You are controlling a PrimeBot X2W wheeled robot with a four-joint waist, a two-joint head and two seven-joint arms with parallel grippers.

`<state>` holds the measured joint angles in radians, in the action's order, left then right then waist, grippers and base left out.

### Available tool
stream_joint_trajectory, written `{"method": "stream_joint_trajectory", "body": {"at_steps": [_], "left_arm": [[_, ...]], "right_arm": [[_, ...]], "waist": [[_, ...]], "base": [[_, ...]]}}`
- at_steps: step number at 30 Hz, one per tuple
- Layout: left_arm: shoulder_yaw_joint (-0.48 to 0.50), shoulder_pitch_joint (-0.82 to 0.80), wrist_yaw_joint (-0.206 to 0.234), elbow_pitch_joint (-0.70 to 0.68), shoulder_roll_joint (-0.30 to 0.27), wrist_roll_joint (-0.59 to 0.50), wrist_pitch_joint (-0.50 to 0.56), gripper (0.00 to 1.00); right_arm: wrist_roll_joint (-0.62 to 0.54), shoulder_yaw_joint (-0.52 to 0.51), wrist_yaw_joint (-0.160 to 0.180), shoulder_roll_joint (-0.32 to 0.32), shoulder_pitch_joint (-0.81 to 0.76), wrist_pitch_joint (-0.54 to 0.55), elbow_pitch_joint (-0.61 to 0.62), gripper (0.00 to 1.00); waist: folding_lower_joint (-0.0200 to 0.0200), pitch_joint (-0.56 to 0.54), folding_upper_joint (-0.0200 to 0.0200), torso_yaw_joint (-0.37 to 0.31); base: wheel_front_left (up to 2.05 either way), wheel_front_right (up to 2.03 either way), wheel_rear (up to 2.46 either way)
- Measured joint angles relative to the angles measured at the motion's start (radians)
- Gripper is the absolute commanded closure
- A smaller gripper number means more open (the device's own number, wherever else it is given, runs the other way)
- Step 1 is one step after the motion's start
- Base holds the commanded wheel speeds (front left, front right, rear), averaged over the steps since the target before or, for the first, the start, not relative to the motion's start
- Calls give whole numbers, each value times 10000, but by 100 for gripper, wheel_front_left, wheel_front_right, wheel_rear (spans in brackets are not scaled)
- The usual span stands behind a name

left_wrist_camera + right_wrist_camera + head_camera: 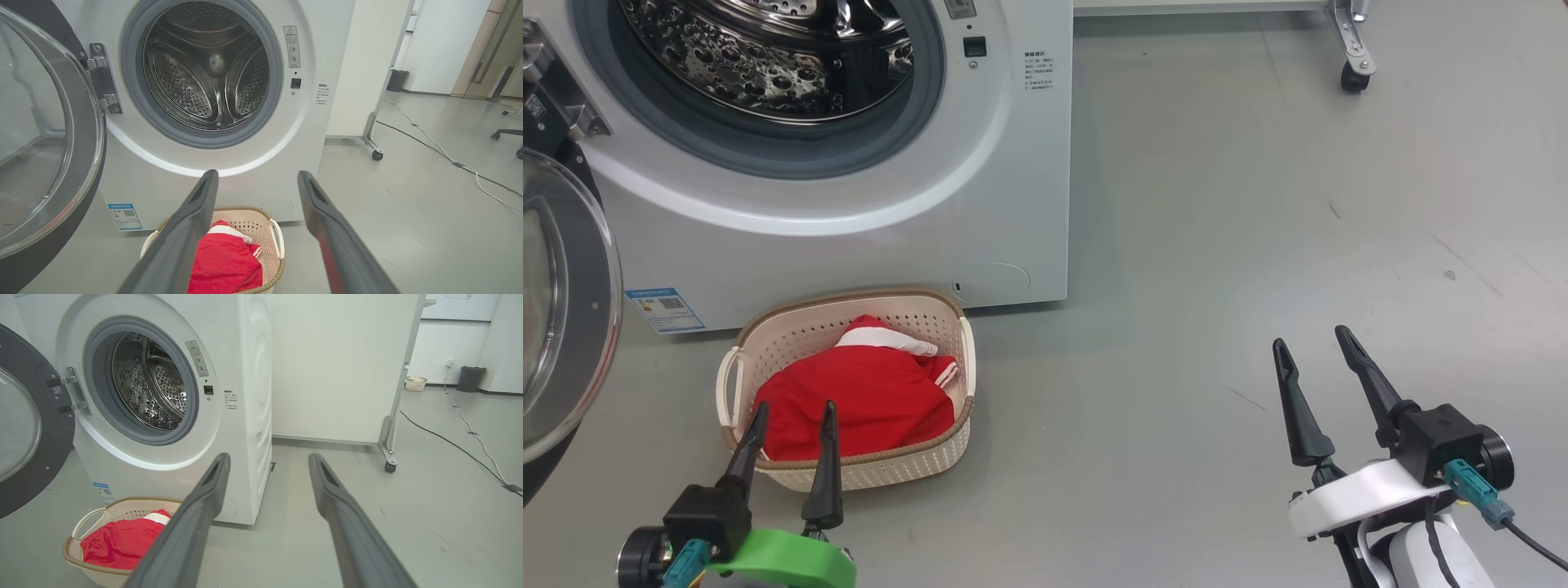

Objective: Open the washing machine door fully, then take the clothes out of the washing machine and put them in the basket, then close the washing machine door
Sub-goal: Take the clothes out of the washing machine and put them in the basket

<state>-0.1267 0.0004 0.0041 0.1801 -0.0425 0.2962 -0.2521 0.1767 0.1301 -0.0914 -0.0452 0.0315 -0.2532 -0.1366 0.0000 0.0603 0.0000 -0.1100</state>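
One washing machine (1005,163) far left, drum bare. Washing machine door (556,310) swung wide at left, likely to clear reach into the drum; closing not yet done. Basket (907,461) on the floor (1217,286) just before the machine, clothes (858,400) heaped inside. Left gripper (794,408) spread, empty, near the basket; right gripper (1308,336) likewise, well right. Smooth grey floor, wheeled white partition (335,375) beyond.
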Motion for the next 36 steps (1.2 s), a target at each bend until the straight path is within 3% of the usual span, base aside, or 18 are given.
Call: {"method": "stream_joint_trajectory", "body": {"at_steps": [16, 36], "left_arm": [[-192, -21, 0, -27, 2, -59, 0, 0], [-238, -210, 151, -203, 4, -58, 0, 0]], "right_arm": [[0, -155, 13, 4, -5, 2, 192, 0], [-36, 107, -46, -90, 21, 2, 364, 0]], "waist": [[0, 304, 0, 685], [0, 753, 0, 2895]], "base": [[0, 0, 0], [0, 0, 0]]}}
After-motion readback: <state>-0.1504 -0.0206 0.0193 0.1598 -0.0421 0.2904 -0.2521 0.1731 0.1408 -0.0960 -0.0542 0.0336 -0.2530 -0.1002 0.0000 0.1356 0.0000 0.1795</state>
